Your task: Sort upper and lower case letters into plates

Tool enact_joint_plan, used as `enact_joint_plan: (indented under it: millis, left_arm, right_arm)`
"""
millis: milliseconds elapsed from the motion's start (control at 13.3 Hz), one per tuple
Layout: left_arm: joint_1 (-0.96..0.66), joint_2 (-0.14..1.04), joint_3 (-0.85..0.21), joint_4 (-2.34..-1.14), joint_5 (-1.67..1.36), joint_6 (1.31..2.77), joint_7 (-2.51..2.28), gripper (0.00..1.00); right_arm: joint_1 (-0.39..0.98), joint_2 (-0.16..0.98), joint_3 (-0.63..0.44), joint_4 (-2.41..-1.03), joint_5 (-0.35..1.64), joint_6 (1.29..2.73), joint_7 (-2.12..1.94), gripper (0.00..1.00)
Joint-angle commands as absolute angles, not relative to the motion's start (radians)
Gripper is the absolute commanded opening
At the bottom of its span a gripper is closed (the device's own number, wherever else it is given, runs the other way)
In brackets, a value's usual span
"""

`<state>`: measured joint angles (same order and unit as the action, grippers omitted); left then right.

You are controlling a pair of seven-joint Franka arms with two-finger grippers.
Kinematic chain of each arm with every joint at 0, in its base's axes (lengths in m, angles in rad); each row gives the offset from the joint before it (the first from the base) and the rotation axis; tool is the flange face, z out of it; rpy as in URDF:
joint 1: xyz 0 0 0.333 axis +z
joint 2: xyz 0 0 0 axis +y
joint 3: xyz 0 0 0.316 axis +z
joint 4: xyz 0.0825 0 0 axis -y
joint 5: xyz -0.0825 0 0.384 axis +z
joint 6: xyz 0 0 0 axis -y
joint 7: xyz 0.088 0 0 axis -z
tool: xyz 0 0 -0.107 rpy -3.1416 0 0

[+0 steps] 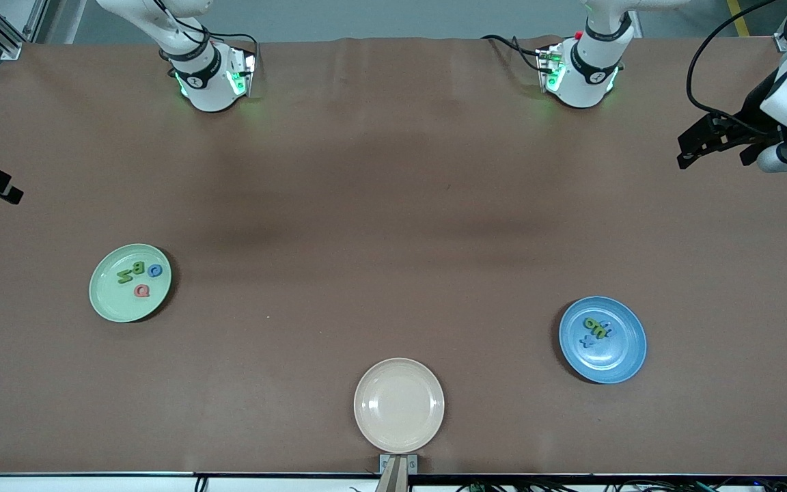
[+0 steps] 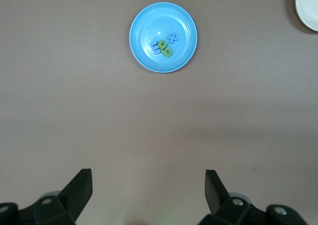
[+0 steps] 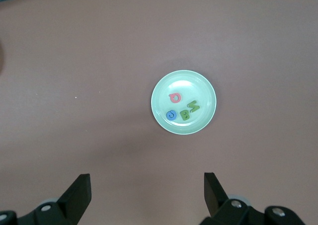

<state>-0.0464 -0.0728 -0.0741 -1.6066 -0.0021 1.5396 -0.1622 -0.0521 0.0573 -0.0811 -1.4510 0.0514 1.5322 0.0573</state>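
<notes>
Brown worktop [image 1: 393, 205] carries the mint plate [image 1: 103, 301] with capital letters [image 1: 135, 273] and the blue plate [image 1: 622, 359] with lowercase letters [image 1: 597, 329]; both look light, rigid, best pinched edgewise. Left end effector [image 2: 149, 195] and right end effector [image 3: 147, 197] hang released above the worktop.

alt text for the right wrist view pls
A mint green plate on a brown table holds four foam letters: pink, blue and two green. The open right gripper hangs high above the table.
</notes>
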Motion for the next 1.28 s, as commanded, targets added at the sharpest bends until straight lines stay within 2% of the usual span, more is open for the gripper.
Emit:
enact_joint_plan:
  millis: [0,300,1202]
  left_arm:
    - [-0.034,-0.095,-0.077,-1.620,0.012,1.536,-0.159,1.00]
    - [-0.035,-0.084,-0.078,-1.615,0.011,1.540,-0.169,1.00]
    - [-0.031,-0.072,-0.075,-1.592,0.015,1.540,-0.153,1.00]
  right_arm:
    - [-0.054,0.071,-0.071,-1.411,0.035,1.519,0.069,1.00]
    - [-0.055,0.071,-0.069,-1.375,0.040,1.514,0.071,1.00]
    - [-0.049,0.071,-0.067,-1.376,0.044,1.514,0.069,1.00]
